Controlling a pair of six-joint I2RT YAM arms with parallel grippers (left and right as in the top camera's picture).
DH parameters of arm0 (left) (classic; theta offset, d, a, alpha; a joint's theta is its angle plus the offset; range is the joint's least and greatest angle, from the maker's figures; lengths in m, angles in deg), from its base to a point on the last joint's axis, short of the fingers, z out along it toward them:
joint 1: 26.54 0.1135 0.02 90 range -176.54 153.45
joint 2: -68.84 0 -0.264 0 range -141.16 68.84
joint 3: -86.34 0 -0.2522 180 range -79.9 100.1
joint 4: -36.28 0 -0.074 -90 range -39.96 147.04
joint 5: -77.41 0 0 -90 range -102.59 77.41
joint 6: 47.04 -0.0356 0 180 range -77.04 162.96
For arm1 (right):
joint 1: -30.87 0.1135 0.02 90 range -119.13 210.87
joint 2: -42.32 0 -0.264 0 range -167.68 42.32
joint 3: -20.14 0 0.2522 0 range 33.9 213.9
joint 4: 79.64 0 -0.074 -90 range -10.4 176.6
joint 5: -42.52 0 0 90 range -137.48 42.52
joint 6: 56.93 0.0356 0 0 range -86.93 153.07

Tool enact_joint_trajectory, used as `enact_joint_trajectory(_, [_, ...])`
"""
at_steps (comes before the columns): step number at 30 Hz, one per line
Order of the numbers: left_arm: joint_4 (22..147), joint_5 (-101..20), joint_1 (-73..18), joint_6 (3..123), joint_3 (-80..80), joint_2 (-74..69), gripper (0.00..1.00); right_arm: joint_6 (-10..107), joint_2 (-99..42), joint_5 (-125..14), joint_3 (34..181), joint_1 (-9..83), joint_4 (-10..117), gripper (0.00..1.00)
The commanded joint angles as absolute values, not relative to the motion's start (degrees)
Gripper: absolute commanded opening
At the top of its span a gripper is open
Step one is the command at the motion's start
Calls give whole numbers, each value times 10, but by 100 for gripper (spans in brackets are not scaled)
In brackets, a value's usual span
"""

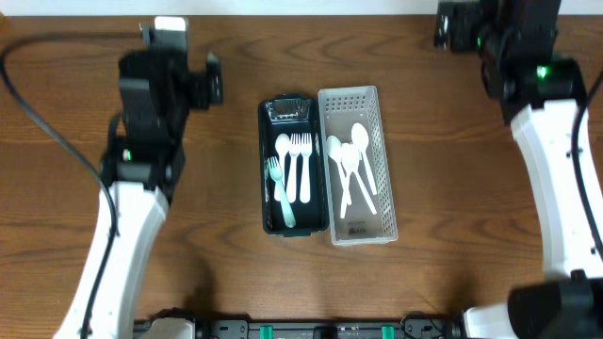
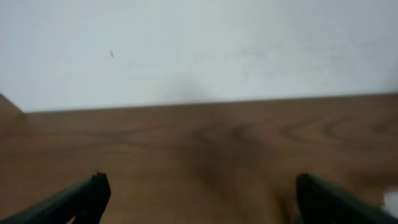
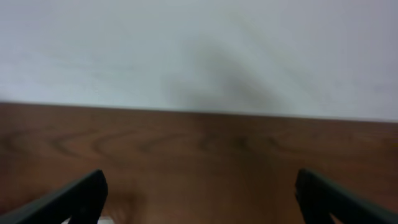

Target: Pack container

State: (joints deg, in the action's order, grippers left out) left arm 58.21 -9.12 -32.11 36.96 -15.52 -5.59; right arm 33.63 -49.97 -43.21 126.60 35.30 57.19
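Left arm (image 1: 141,141): over the left of the table (image 1: 452,141), wrist toward the far edge.
Right arm (image 1: 551,141): over the right of the table, wrist at the far right corner, well apart from both trays.
Dark container (image 1: 265,188): mid-table, long side running away from the robot.
Contents: white forks (image 1: 300,155) side by side, a pale green fork (image 1: 282,198) lying beside them, and a glossy clear item (image 1: 289,111) at the far end (too small to identify).
White basket (image 1: 382,160): perforated, touching the dark container's right side, tilted slightly.
Basket contents: white spoons (image 1: 350,165), overlapping, bowls toward the far end.

Left wrist view (blurred)
Left pincer (image 2: 202,199): fingers wide apart, nothing between them; dark fingertips (image 2: 87,196) at the lower corners.
Ahead: bare wood, then a pale wall (image 2: 199,43).

Right wrist view (also blurred)
Right pincer (image 3: 199,196): fingers spread wide and empty; fingertips (image 3: 84,196) low in the frame.
Ahead: brown wood meeting the pale wall.
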Motion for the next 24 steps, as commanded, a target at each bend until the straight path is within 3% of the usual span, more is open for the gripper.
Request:
enact_joint_trajectory(1, [526, -107, -321, 365, -279, 20, 98, 330, -436, -420, 1131, 345, 627, 99])
enact_joint_trajectory(7, [487, -107, -322, 365, -454, 154, 98, 330, -317, -338, 876, 352, 808, 99])
enact_joint_trajectory(14, [487, -107, -337, 365, -578, 326, 98, 332, -153, -344, 651, 383, 983, 99])
enact_joint_trajectory(24, [561, -107, -337, 365, -597, 420, 98, 332, 37, -344, 555, 393, 930, 99])
